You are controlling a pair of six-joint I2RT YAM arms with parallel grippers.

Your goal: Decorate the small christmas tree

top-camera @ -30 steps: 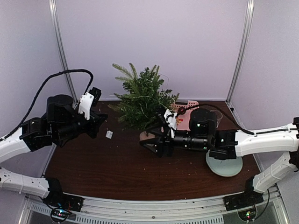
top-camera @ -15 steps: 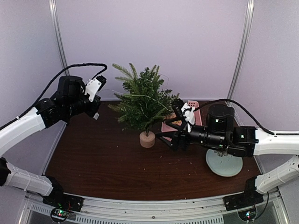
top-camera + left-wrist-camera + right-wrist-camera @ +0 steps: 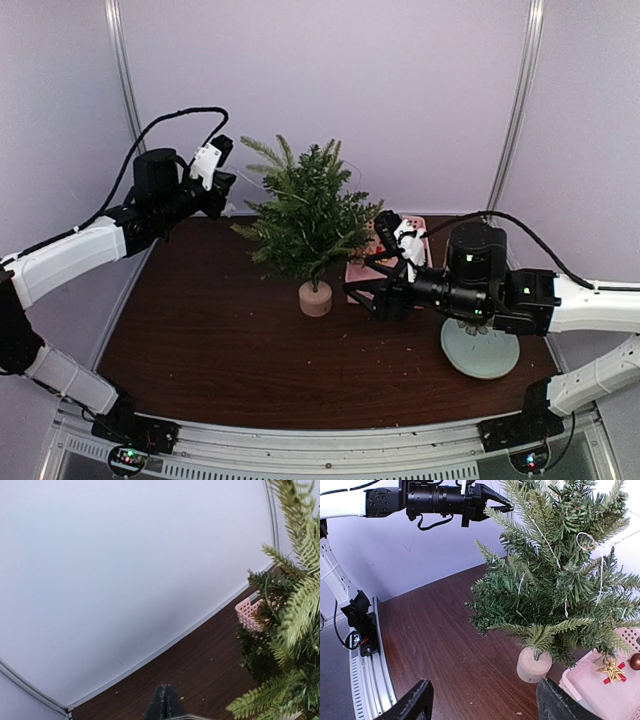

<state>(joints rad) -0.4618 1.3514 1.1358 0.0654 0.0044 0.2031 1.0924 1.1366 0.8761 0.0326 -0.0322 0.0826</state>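
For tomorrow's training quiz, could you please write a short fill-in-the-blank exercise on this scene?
1. The basket beside the tree is ____.
2. A gold ____ lies in the basket.
3. The right gripper is ____.
4. The left gripper is ____.
Missing words: pink; star; open; shut.

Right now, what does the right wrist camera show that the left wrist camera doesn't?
Only the right wrist view: the wooden stump of the small christmas tree, a gold star and a brown ball in the pink basket, the left pincer by the treetop, and the right pincer, open.
Only the left wrist view: little extra, just the left pincer's shut tips close up and a broad stretch of pale wall.
Both: the tree's branches, the basket, the dark table.
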